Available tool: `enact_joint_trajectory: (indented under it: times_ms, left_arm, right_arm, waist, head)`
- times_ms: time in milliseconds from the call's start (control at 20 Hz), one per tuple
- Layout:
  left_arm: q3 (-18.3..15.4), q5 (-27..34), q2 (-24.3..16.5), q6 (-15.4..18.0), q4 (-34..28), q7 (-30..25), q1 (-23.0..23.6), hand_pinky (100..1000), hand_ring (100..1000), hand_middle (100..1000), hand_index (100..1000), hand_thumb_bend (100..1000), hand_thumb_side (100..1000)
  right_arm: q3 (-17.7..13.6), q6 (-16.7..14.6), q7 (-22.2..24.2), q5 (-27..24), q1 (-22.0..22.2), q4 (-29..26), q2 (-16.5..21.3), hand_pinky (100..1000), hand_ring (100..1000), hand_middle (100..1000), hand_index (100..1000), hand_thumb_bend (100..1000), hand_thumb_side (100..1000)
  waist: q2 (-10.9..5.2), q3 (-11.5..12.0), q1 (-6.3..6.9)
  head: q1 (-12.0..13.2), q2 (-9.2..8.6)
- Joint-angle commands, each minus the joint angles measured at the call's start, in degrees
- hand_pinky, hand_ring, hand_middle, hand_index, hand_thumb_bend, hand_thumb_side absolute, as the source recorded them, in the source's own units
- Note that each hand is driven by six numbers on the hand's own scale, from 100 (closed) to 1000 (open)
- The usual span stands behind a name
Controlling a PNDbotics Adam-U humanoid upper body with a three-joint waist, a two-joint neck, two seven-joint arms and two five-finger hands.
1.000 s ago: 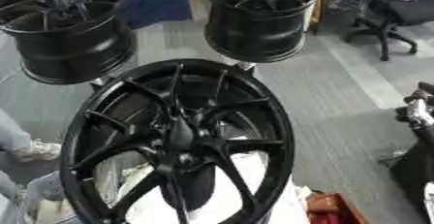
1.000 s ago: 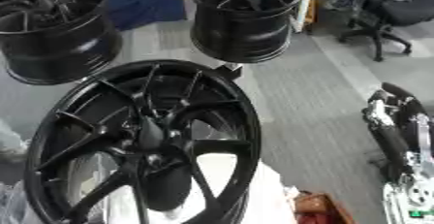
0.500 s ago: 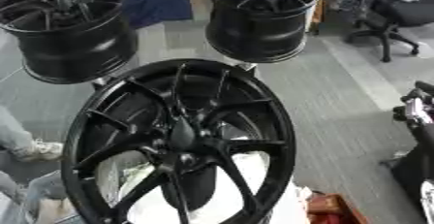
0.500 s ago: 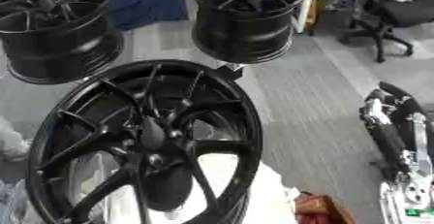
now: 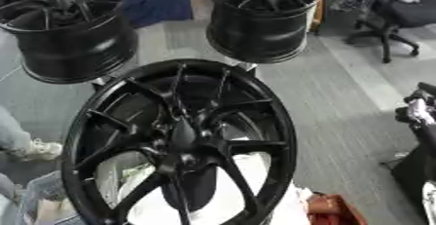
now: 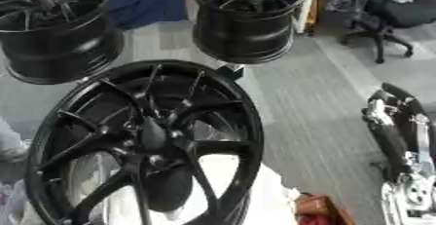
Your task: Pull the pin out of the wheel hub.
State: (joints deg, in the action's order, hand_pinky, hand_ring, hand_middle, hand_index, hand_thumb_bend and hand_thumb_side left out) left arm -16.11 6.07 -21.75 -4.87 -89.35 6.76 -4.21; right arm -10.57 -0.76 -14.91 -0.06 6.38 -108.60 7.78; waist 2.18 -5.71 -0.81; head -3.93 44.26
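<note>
Lying flat, the wheel hub (image 5: pixel 183 143) fills the lower left of both views, its centre bore facing up. No pin can be made out at the centre; whether one sits there cannot be told. The right hand (image 6: pixel 400 136) hangs at the right edge, well apart from the wheel, so the hub lies to its left. Its fingers cannot be read as released or clenched. The left hand is out of view.

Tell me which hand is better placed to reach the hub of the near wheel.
Probably the right: the right hand shows at the right edge beside the near wheel, not touching it. The left hand appears in neither view.
</note>
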Motion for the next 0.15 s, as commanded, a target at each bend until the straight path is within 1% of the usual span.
enact_joint_trajectory:
  times_ms: [50, 150]
  left_arm:
    - [-0.37, -0.39, 1.89, -1.39, -2.95, 0.77, -0.11, 539, 510, 505, 666, 100, 755]
    - [-0.28, -0.81, 3.06, -1.99, -3.45, 0.82, -0.13, 540, 510, 502, 663, 100, 756]
  right_arm:
    - [-0.08, -0.14, 0.06, -0.31, -0.48, -0.61, 0.4, 582, 562, 571, 788, 100, 416]
    - [-0.08, -0.17, 0.12, -0.34, -0.54, -0.58, 0.35, 582, 562, 571, 788, 100, 417]
  waist:
    - [-0.41, 0.02, 0.04]
    - [-0.55, 0.07, -0.02]
  head:
    - [0.22, -0.14]
    - [0.22, -0.14]
